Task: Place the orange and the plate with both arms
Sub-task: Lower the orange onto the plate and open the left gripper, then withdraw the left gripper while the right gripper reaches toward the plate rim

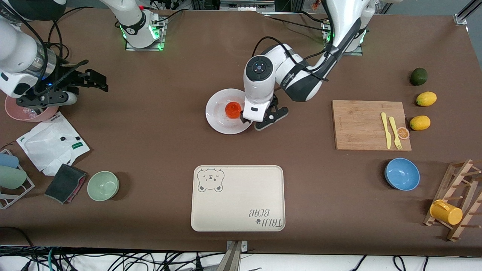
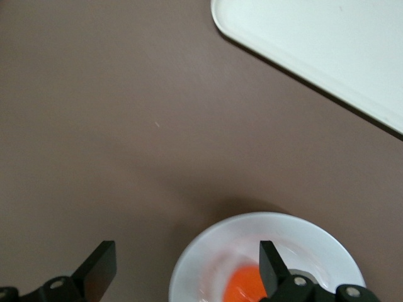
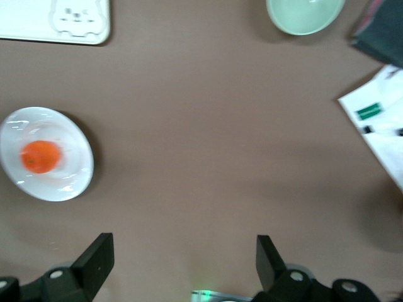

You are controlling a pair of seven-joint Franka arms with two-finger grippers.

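Note:
The orange [image 1: 233, 109] lies on the white plate [image 1: 217, 110] at the middle of the table. My left gripper [image 1: 258, 122] is open and well above the plate's rim on the side toward the left arm's end. In the left wrist view [image 2: 187, 272] one finger [image 2: 272, 264] is over the plate [image 2: 208, 251] right beside the orange [image 2: 244, 284], and the other is over bare table. My right gripper [image 1: 94, 77] is open and empty, up over the right arm's end of the table. Its wrist view [image 3: 182, 264] shows the plate [image 3: 70, 182] and orange [image 3: 40, 156] farther off.
A beige bear-print tray [image 1: 238, 198] lies nearer the front camera than the plate. A cutting board [image 1: 357, 124] with yellow cutlery, lemons [image 1: 426, 98], a blue bowl [image 1: 402, 174] and a mug rack [image 1: 457, 199] stand toward the left arm's end. A green bowl [image 1: 102, 185], white bag [image 1: 51, 143] and pink bowl [image 1: 28, 113] stand toward the right arm's end.

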